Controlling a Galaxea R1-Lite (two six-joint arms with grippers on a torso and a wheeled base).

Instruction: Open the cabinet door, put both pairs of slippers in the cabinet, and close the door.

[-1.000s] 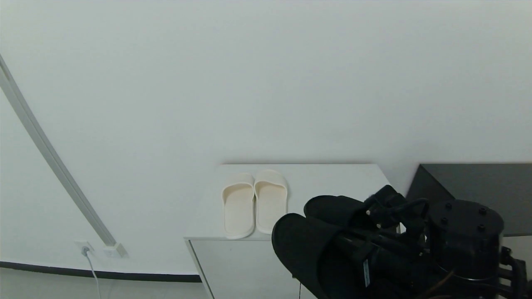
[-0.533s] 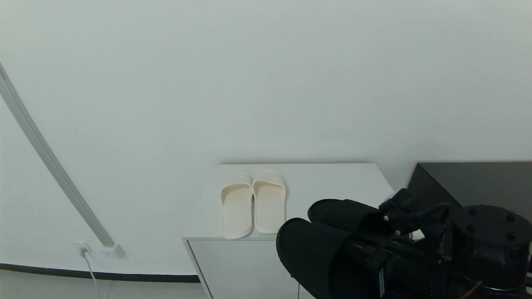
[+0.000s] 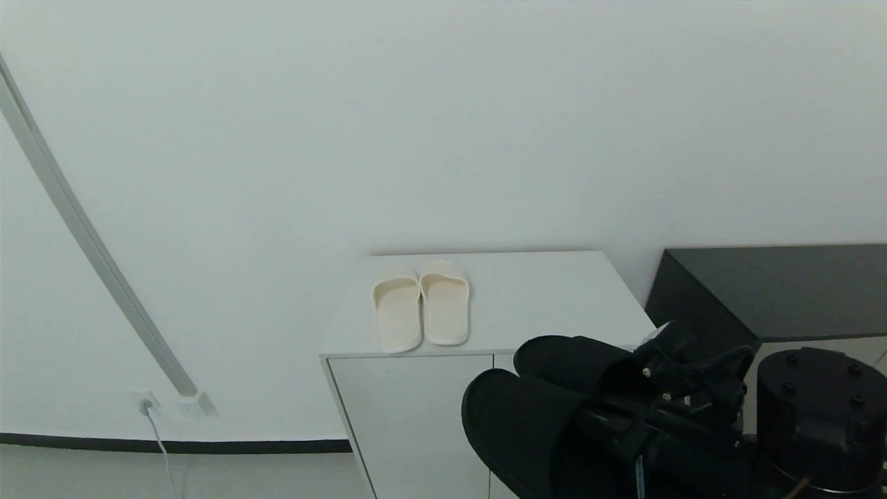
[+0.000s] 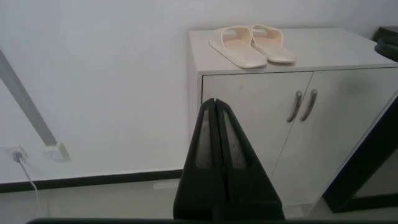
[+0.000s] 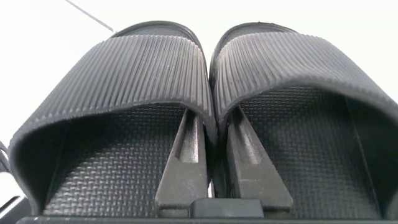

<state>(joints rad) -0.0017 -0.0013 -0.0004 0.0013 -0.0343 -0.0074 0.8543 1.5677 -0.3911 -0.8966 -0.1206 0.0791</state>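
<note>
A white cabinet stands against the wall, and its two doors are shut with the handles side by side. A cream pair of slippers lies on its top, toward the left. In front of the cabinet's right half, my right gripper is shut on a black pair of slippers, one finger under each strap, pinching the inner sides together. My left gripper is shut and holds nothing; it hangs low, facing the left door from a distance.
A dark table stands just right of the cabinet. Left of the cabinet the wall is bare, with a slanted conduit and a socket with a cable near the floor.
The whole head picture has shifted: the cabinet looks smaller and higher, with more of its front showing, so the camera has backed away. The black slippers stay in the right gripper.
</note>
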